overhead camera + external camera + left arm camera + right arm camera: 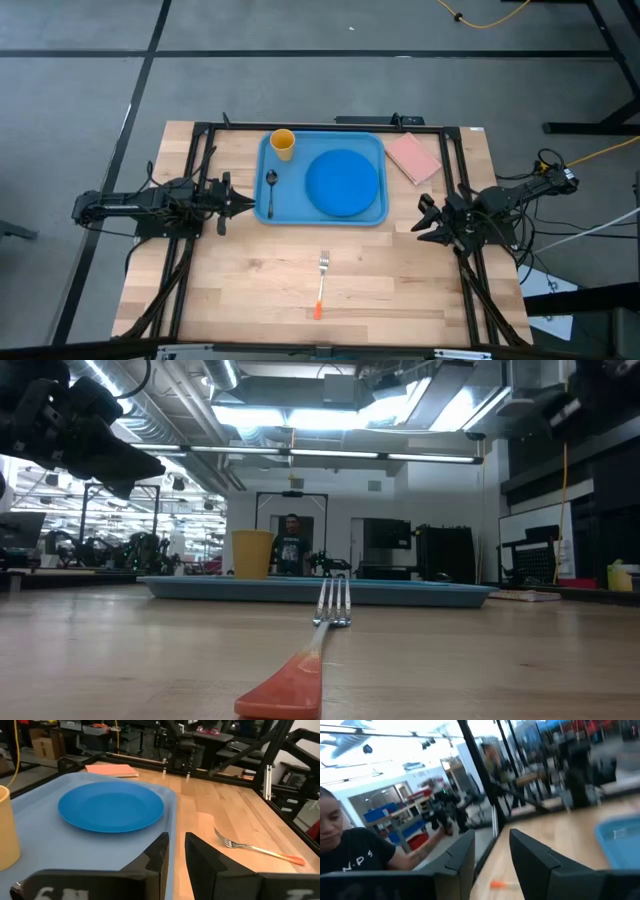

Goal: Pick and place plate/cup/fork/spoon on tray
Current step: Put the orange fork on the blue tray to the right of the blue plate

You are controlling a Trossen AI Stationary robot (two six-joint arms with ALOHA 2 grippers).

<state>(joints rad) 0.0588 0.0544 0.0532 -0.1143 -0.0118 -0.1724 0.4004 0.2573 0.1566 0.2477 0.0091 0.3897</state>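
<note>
The light-blue tray (375, 148) lies at the table's far middle. On it rest the round blue plate (343, 182), the yellow cup (283, 143) upright at its far left corner, and the dark spoon (270, 190) along its left side. The fork (322, 285) lies flat on the bare wood nearer the front edge, orange handle toward the near edge. My left gripper (246, 203) hovers just left of the tray, narrowly open and empty. My right gripper (421, 220) hovers right of the tray, open and empty.
A pink pad (412, 158) lies right of the tray at the far edge. Black frame rails (200, 160) run along the table's sides and back. A person (350, 850) stands beyond the table. Bare wood (400, 290) lies around the fork.
</note>
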